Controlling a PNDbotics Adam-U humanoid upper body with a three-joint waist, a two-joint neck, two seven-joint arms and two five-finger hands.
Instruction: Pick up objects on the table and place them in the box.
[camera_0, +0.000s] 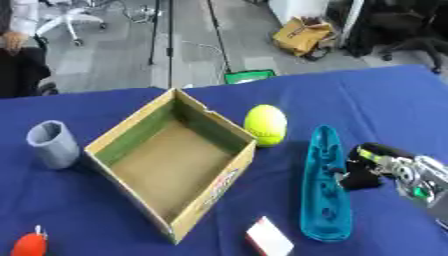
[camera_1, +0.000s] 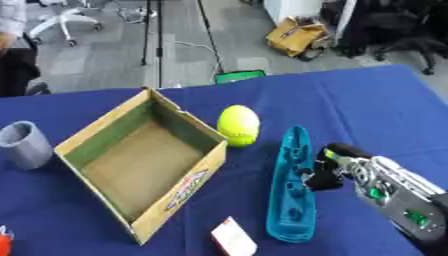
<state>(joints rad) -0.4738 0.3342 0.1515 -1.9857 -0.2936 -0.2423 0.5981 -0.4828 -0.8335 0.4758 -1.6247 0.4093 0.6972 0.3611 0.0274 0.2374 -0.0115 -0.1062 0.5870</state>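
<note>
An open cardboard box (camera_0: 147, 131) lies askew on the blue table, nothing inside it. A yellow-green ball (camera_0: 265, 124) rests against the box's right wall. To its right lies a long teal plastic piece (camera_0: 324, 187) with holes along it. My right hand (camera_1: 331, 166) comes in from the lower right, its dark fingers curled against the teal piece's right edge. A grey cup (camera_0: 52, 143) stands left of the box. A red object (camera_0: 28, 245) shows at the lower left corner. A small white and red card-like box (camera_0: 269, 238) lies near the front edge. My left hand is out of sight.
The blue table (camera_0: 367, 105) has open cloth at the back right. Beyond its far edge are a grey floor, a green item (camera_0: 248, 76), a brown cardboard box (camera_0: 300, 35) and office chairs.
</note>
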